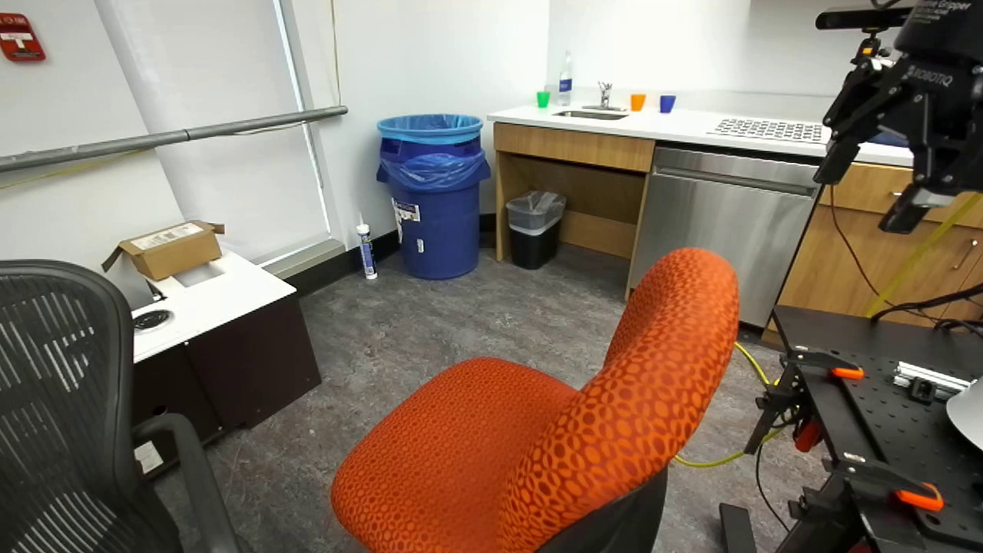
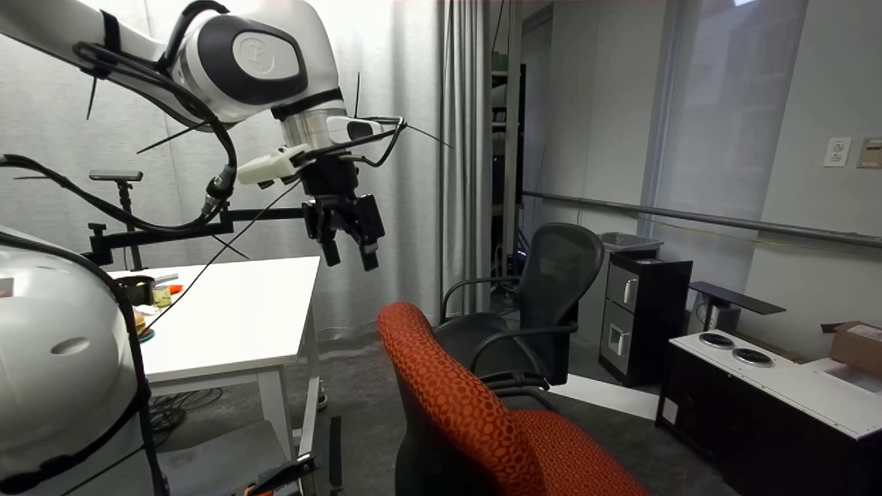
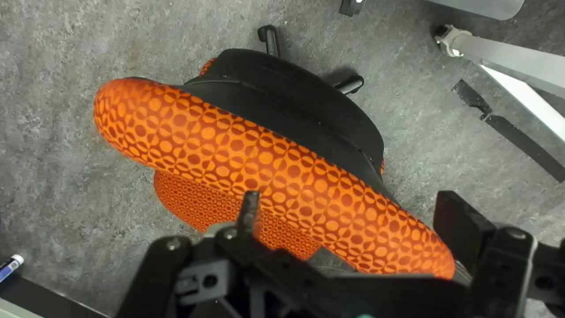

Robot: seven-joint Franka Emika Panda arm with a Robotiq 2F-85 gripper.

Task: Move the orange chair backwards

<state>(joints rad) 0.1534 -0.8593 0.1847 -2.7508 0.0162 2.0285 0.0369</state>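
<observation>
The orange chair shows in both exterior views, with its backrest towards the robot and its seat facing away. In an exterior view the orange chair is cut off at the bottom. My gripper is open and empty, pointing down. It also shows in an exterior view, higher than the top of the backrest and apart from it. In the wrist view the orange chair lies below the open gripper, its backrest running diagonally across the space between the fingers.
A black mesh chair stands beyond the orange chair. A white table and the black robot stand are near the arm. A white-topped cabinet, a blue bin and a counter stand further off.
</observation>
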